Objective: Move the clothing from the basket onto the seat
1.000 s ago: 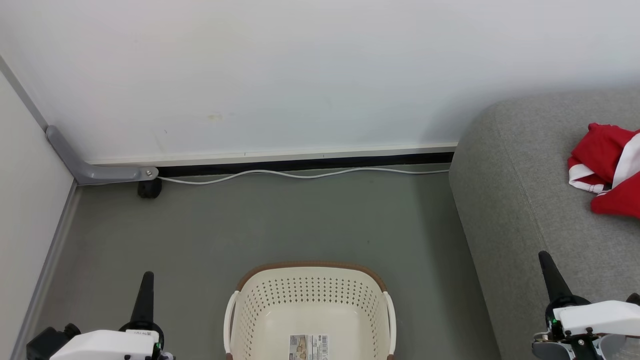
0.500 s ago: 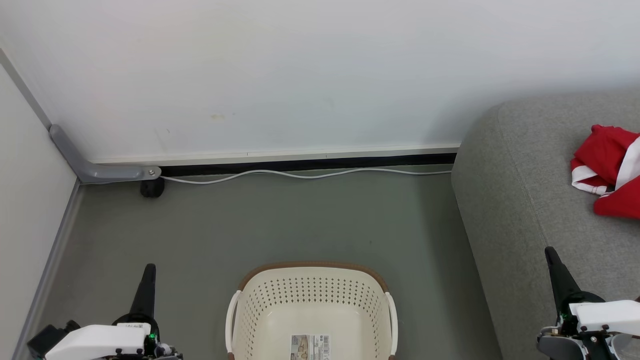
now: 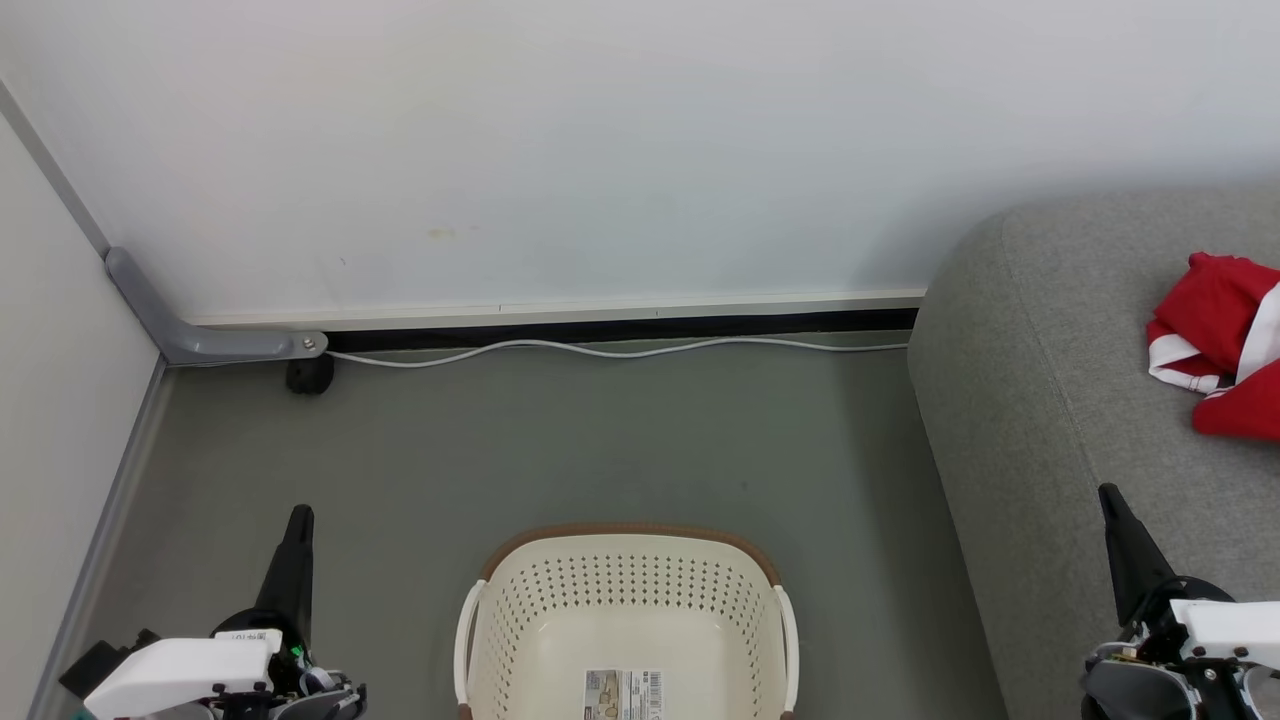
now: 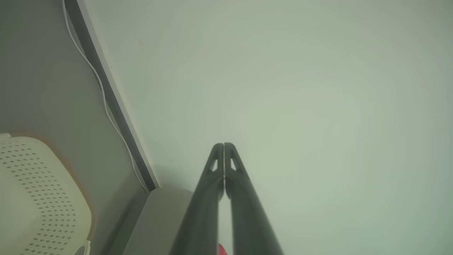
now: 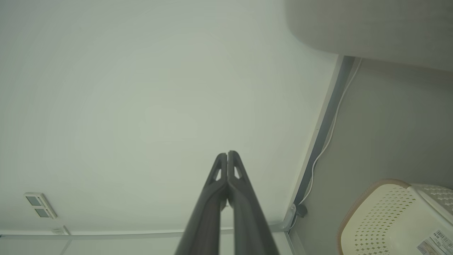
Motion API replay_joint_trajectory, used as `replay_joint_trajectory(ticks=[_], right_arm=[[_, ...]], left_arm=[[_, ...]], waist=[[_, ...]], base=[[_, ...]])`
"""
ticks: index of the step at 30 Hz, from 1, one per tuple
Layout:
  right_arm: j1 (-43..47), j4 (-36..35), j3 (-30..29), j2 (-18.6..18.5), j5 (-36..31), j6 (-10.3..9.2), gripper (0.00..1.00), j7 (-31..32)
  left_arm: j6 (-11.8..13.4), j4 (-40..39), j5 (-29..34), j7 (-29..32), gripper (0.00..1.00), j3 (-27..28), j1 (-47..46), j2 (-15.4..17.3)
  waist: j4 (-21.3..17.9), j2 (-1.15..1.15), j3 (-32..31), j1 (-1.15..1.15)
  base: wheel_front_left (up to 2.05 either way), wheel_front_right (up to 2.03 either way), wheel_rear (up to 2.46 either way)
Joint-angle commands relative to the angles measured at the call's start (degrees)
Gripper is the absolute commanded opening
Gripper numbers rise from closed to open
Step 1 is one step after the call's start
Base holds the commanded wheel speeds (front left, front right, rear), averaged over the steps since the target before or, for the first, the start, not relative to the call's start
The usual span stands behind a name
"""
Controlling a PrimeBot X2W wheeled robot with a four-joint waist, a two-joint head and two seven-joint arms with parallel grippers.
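Clothing [image 3: 1212, 312] lies on seat [image 3: 1040, 400], well beyond right fingers [image 3: 1130, 555].

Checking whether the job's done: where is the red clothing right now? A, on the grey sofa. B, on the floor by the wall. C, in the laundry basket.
A: the red clothing lies on the grey sofa, while the visible part of the laundry basket holds just a barcode sticker.

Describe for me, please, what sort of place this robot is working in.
Likely a staged living-room corner in a test space, not a lived-in home: a grey sofa holding red clothing, a laundry basket on a bare grey floor, and a loose white cable along a plain white wall.
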Motion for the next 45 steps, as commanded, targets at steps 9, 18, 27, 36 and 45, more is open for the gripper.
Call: replay_joint_trajectory(ticks=[9, 18, 27, 36, 45], right_arm=[[-1.15, -2.21, 0.58, -0.43, 2.42, 0.09, 0.00, 0.90], [-1.15, -2.21, 0.59, -0.43, 2.43, 0.09, 0.00, 0.90], [-1.15, -2.21, 0.60, -0.43, 2.43, 0.09, 0.00, 0.89], [-1.15, -2.21, 0.60, -0.43, 2.44, 0.09, 0.00, 0.89], [-1.15, -2.21, 0.61, -0.43, 2.44, 0.09, 0.00, 0.88]], left_arm=[[-0.51, -1.78, -2.57, 0.66, 0.00, 1.58, -3.33, 1.08], [-0.51, -1.79, -2.57, 0.65, 0.00, 1.58, -3.33, 1.08], [-0.51, -1.79, -2.57, 0.65, 0.00, 1.58, -3.32, 1.08], [-0.51, -1.79, -2.58, 0.65, 0.00, 1.57, -3.32, 1.08], [-0.51, -1.79, -2.58, 0.65, 0.00, 1.57, -3.32, 1.08]], waist=[[0.07, 0.00, -0.01, 0.00], [0.07, 0.00, -0.01, 0.00], [0.07, 0.00, -0.01, 0.00], [0.07, 0.00, -0.01, 0.00], [0.07, 0.00, -0.01, 0.00]], base=[[0.00, 0.00, 0.00], [0.00, 0.00, 0.00], [0.00, 0.00, 0.00], [0.00, 0.00, 0.00], [0.00, 0.00, 0.00]])
